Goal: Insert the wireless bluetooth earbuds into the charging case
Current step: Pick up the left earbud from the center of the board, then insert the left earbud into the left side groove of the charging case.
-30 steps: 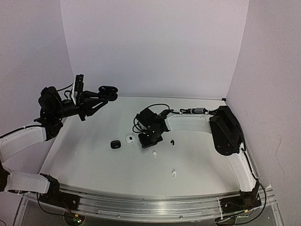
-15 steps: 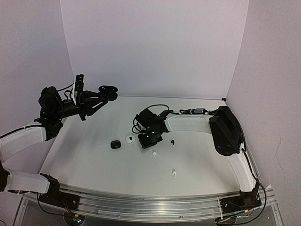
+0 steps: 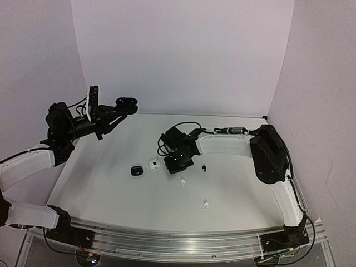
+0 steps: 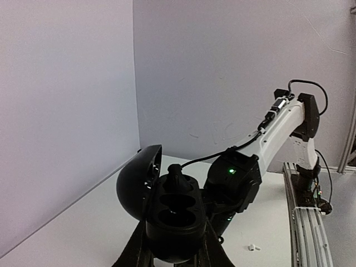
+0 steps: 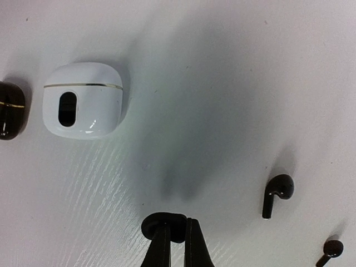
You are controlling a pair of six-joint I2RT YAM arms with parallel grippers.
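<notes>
Left gripper (image 4: pixel 173 247) is raised at the upper left of the overhead view. Its fingers are clamped on the sides of an open black case (image 4: pixel 172 214), whose lid (image 4: pixel 136 181) is swung back. Two round wells face the wrist camera; a dark shape at the case's far end is too unclear to name. Right gripper (image 5: pixel 177 236) hangs low over the middle of the table (image 3: pixel 111 194). Its fingers are drawn narrow, pinching what looks like a small black earbud (image 5: pixel 164 222) at the tips.

Three cases are in view. Besides the held one, a closed black case (image 3: pixel 136 171) and a white case (image 3: pixel 153 164) lie side by side on the table, just left of the right gripper.

The right wrist view shows two loose black earbuds: a nearer black earbud (image 5: pixel 276 193) at the right of the frame and a corner black earbud (image 5: pixel 331 250) at the lower right.

Two white earbuds lie in the overhead view: an upper white earbud (image 3: pixel 183 181) just below the right gripper and a lower white earbud (image 3: pixel 206 204) further down the frame.
</notes>
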